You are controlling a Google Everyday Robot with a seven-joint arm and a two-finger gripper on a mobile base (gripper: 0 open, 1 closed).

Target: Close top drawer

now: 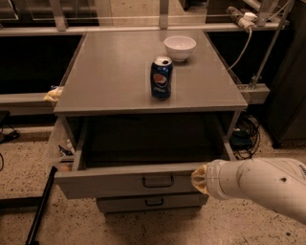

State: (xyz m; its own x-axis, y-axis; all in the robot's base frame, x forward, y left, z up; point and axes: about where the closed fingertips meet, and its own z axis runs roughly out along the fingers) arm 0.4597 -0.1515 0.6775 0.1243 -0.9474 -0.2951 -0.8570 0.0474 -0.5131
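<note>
The top drawer [119, 181] of the grey cabinet stands pulled out, its dark interior showing and its small black loop handle [158, 181] centred on the flat front panel. My white arm comes in from the lower right. Its end, the gripper [198, 178], sits right at the front panel's right end, beside the handle. A second, smaller-looking drawer [152, 202] is below.
A blue Pepsi can [161, 78] and a white bowl [180, 48] stand on the cabinet top [105, 76]. Cables and a power strip [241, 14] hang at the right. A black bar [40, 206] leans at the lower left on the speckled floor.
</note>
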